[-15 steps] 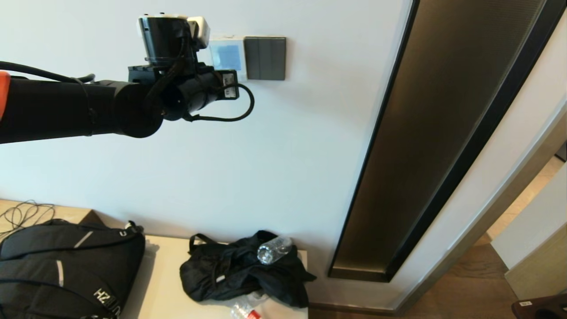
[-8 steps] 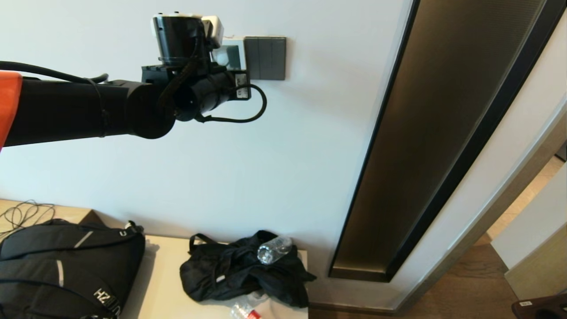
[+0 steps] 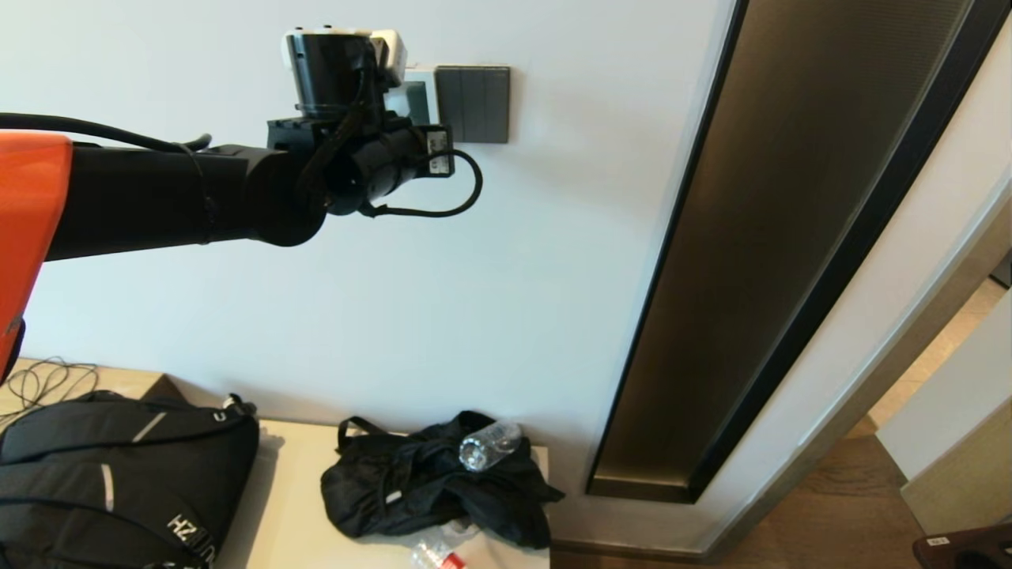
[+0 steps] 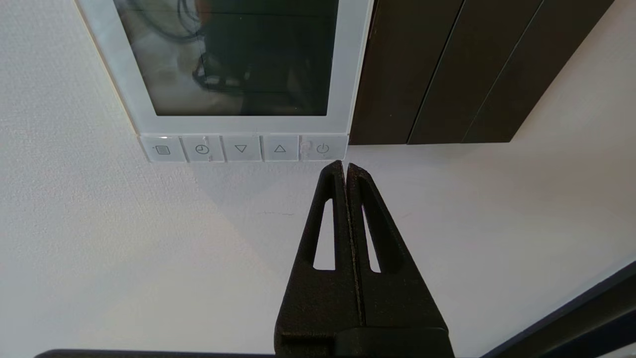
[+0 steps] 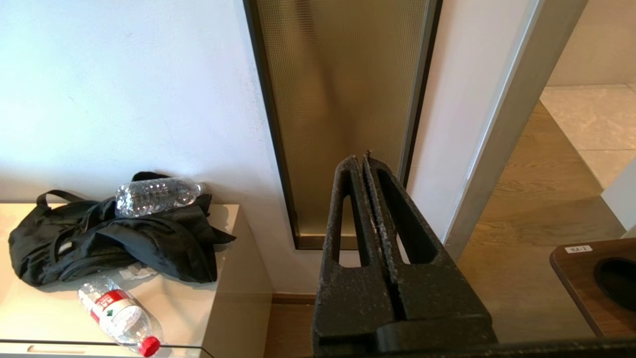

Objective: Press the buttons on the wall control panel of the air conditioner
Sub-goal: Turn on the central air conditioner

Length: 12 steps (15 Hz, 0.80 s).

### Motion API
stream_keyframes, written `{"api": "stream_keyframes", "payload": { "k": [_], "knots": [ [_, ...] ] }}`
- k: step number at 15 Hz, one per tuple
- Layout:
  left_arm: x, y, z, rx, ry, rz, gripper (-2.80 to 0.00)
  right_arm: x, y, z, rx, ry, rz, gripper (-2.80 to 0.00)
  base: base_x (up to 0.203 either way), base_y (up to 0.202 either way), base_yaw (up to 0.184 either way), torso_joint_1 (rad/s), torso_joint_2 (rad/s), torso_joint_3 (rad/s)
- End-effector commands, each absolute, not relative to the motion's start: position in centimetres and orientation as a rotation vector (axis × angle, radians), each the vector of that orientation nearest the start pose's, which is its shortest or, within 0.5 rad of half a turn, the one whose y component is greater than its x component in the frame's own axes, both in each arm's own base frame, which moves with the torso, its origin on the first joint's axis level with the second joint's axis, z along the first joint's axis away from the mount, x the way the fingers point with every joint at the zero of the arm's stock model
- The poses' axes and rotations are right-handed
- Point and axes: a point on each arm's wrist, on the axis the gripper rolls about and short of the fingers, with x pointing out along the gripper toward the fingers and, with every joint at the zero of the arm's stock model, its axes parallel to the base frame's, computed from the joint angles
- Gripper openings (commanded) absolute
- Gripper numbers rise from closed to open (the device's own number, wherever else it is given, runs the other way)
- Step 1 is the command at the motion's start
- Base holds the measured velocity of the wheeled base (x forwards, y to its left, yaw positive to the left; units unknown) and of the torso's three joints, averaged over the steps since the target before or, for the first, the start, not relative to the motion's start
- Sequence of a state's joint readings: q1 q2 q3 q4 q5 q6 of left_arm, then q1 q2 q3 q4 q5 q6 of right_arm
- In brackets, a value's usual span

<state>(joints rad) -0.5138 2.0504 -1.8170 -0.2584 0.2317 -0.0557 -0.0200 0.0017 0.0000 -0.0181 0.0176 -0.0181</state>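
The white wall control panel (image 4: 238, 122) has a dark reflecting screen and a row of small white buttons (image 4: 241, 148) along its lower edge. My left gripper (image 4: 345, 166) is shut and empty. Its tips sit just below the rightmost button, the power button (image 4: 323, 148), at the panel's lower right corner. In the head view my left arm covers most of the panel (image 3: 419, 93), and the fingers are hidden there. My right gripper (image 5: 361, 160) is shut and empty, held low and away from the panel, facing the wall's brown inset strip.
A dark grey three-switch plate (image 3: 473, 103) adjoins the panel on its right. A tall brown inset strip (image 3: 791, 237) runs down the wall. Below, a cabinet top (image 3: 292, 506) holds a black backpack (image 3: 118, 482), a black bag (image 3: 427, 482) and plastic bottles (image 5: 119, 313).
My left arm has moved to the right and closer to the wall, covering more of the panel. Nothing else has moved.
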Motion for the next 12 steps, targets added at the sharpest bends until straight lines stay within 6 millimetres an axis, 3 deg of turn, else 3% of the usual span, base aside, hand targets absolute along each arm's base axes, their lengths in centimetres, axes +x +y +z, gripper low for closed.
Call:
{"api": "stream_keyframes", "payload": {
  "k": [1,7,12],
  "knots": [
    [37.7,-20.8,29.8,-0.064,-0.013,-0.282,-2.8,-2.3,0.1,7.7,-0.019,-0.017,-0.003,-2.8,0.0,0.0,0.0,0.0,0.0,0.0],
    [38.8,-21.1,30.1,-0.071,-0.038,-0.277,-2.8,-2.3,0.1,7.7,-0.019,-0.016,-0.002,-2.8,0.0,0.0,0.0,0.0,0.0,0.0],
    [39.9,-21.0,28.9,-0.063,-0.009,-0.264,-2.8,-2.2,0.1,7.7,-0.019,-0.014,-0.002,-2.8,0.0,0.0,0.0,0.0,0.0,0.0]
  ]
}}
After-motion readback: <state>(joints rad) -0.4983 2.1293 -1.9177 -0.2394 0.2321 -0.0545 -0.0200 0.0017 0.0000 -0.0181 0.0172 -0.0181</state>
